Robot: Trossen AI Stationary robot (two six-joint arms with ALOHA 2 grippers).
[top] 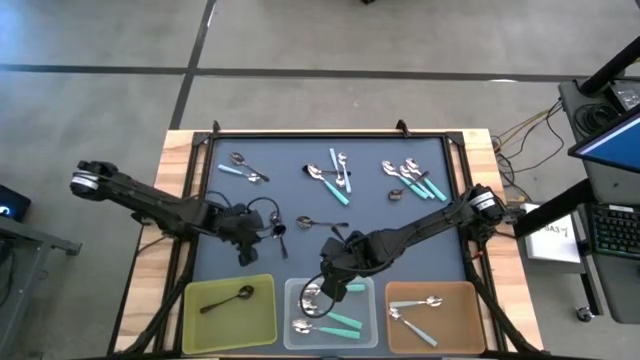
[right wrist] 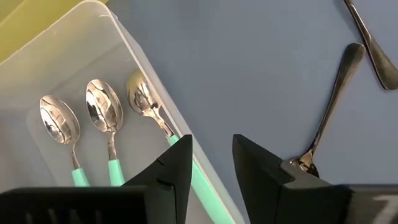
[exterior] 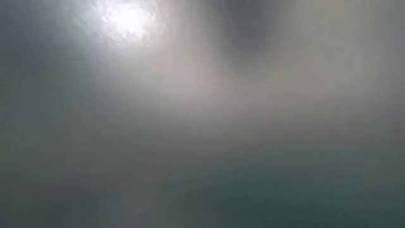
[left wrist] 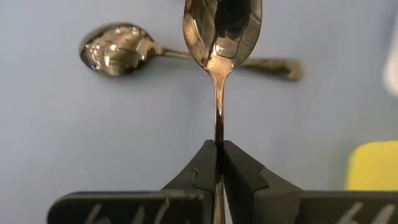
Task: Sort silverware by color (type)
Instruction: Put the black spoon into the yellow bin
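Observation:
My left gripper (left wrist: 219,149) is shut on a thin all-metal spoon (left wrist: 222,31) over the dark mat's left middle (top: 262,238). A second all-metal spoon (left wrist: 186,56) lies flat on the mat just beyond it. My right gripper (right wrist: 212,168) stands open above the far wall of the clear tray (top: 368,335). Three teal-handled spoons (right wrist: 106,118) lie in that tray. The teal handle (right wrist: 202,183) of the nearest runs under the gripper's fingers; whether it touches them I cannot tell. More silverware lies in three clusters (top: 330,175) along the mat's far side. My left gripper pinches the all-metal spoon's thin handle (left wrist: 219,134) between its two fingertips, a little behind the bowl. The fingers slant down and lie along the spoon, whose bowl points ahead of them. The spoon is lifted clear of the mat; the fingers hide the rest of the handle.
A yellow tray (top: 200,335) at the near left holds one dark spoon (top: 228,298). A brown tray (top: 470,335) at the near right holds light-blue-handled spoons. Two all-metal spoons (right wrist: 329,106) lie on the mat beside my right gripper. The low view shows only blur.

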